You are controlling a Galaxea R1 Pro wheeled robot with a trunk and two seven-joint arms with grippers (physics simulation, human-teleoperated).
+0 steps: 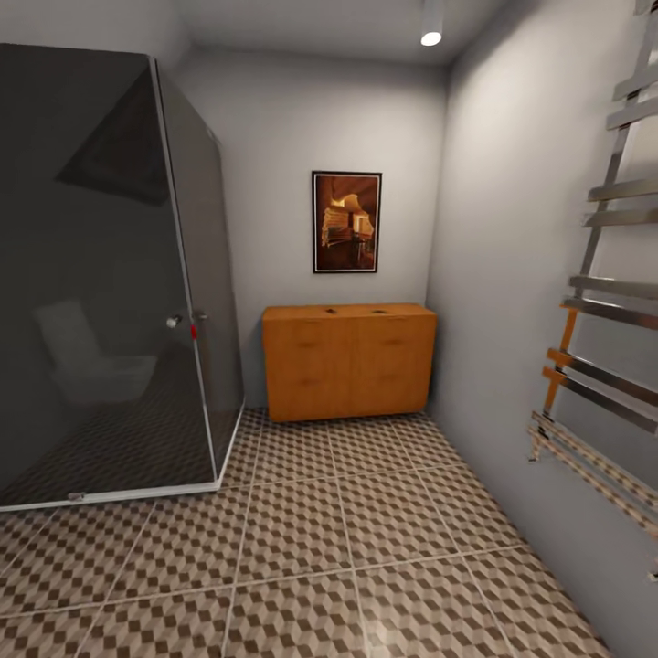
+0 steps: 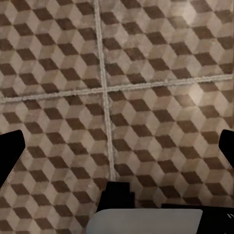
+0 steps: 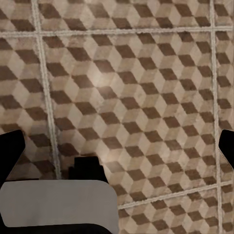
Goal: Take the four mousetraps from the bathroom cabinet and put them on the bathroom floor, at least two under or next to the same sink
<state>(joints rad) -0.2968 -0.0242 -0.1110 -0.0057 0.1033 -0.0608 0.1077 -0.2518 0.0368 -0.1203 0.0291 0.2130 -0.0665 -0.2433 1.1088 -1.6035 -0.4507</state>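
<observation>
Cabinet (image 1: 348, 361) at 12 o'clock across the bathroom floor (image 1: 366, 548); both hands released, pointing floorward for transit.

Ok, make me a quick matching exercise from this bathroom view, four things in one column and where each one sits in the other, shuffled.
Things:
1. cabinet
2. shower enclosure
3. towel rail
4. framed picture

Places:
A. on the right wall
B. at the left of the room
C. on the back wall, above the cabinet
D. on the bathroom floor, against the back wall

Pairs: 1-D, 2-B, 3-A, 4-C
</observation>
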